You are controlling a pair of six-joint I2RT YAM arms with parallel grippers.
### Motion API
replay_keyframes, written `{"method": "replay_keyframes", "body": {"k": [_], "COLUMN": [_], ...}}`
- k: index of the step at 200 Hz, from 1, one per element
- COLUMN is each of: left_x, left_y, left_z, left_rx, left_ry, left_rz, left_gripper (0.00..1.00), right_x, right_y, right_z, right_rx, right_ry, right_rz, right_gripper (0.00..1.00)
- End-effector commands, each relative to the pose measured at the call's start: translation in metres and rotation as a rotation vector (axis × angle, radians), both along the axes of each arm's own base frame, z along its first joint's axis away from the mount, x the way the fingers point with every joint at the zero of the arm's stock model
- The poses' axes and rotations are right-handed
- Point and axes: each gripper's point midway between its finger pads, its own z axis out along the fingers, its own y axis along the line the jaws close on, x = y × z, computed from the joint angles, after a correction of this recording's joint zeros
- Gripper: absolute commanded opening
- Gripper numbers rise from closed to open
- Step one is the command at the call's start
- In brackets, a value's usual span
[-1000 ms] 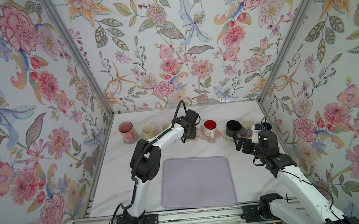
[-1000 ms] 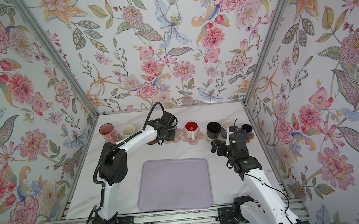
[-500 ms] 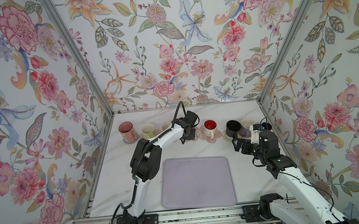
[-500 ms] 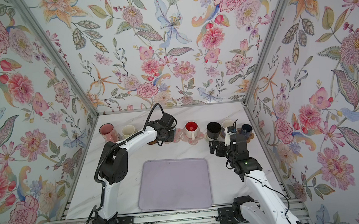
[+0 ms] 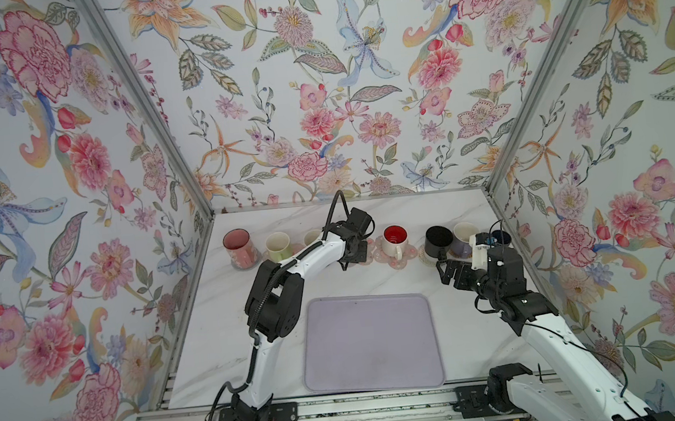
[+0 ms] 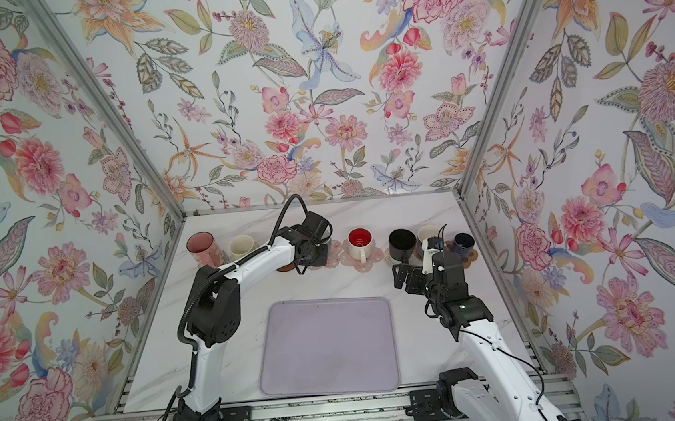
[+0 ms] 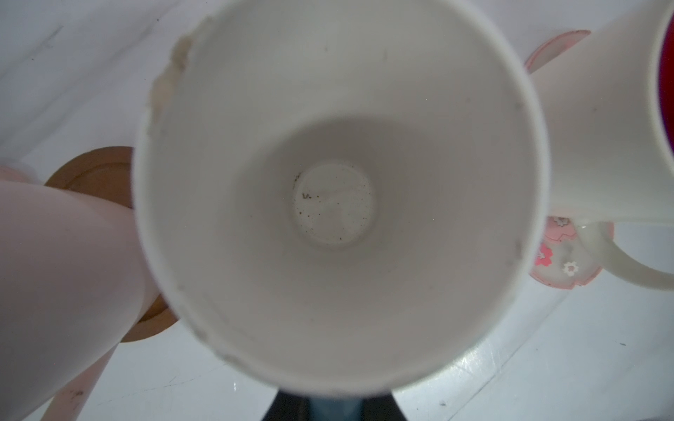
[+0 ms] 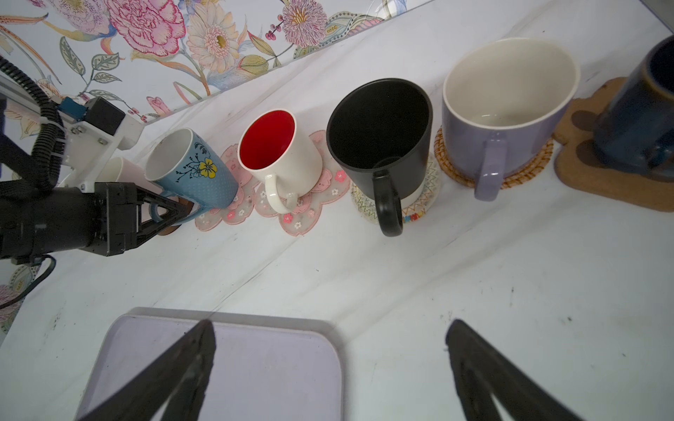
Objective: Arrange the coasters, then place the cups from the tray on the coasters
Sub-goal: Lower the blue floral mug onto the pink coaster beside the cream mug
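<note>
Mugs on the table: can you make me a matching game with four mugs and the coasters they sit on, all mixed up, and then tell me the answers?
Mugs
1. black mug
2. lavender mug
3. navy mug
4. red-inside mug

Coasters
A. pink flower coaster
B. brown paw coaster
C. straw woven coaster
D. zigzag coaster

Pairs: 1-D, 2-C, 3-B, 4-A.

Bright, even light; blue cup (image 7: 339, 197) blurred close-up.
</note>
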Motion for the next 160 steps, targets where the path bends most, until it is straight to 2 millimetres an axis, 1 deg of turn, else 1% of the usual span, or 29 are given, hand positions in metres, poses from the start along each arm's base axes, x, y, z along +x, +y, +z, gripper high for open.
{"method": "replay_keyframes", "body": {"k": [1, 39, 79, 103, 112, 141, 160], "left_x": [0.016, 0.016, 0.015, 0.014, 0.014, 0.013, 0.013], "left_y": [-0.006, -0.007, -0.001, 0.0, 0.0, 0.0, 0.002], "left_z": [0.0, -0.004, -0.007, -0.009, -0.009, -0.011, -0.01], "left_rx": [-0.033, -0.026, -0.007, 0.0, -0.001, -0.001, 0.005], "left_ry": [-0.027, -0.02, -0.011, -0.006, -0.005, 0.0, -0.001], "left_rz": [0.011, 0.011, 0.021, 0.023, 0.023, 0.029, 0.035], "left_gripper": [0.0, 0.0, 0.0, 0.0, 0.05, 0.15, 0.26], "right_x": [0.001, 0.001, 0.001, 0.001, 0.001, 0.001, 0.002], "right_y": [0.0, 0.0, -0.001, -0.001, -0.001, -0.001, -0.002], "right_z": [0.002, 0.001, 0.001, 0.001, 0.001, 0.0, 0.0], "right_rx": [0.01, 0.008, 0.009, 0.008, 0.009, 0.009, 0.009], "right_ry": [-0.017, -0.016, -0.015, -0.015, -0.016, -0.014, -0.014], "right_rz": [0.002, 0.002, -0.001, 0.0, -0.002, -0.002, -0.004], "right_gripper": [0.99, 0.99, 0.99, 0.99, 0.99, 0.99, 0.99]}}
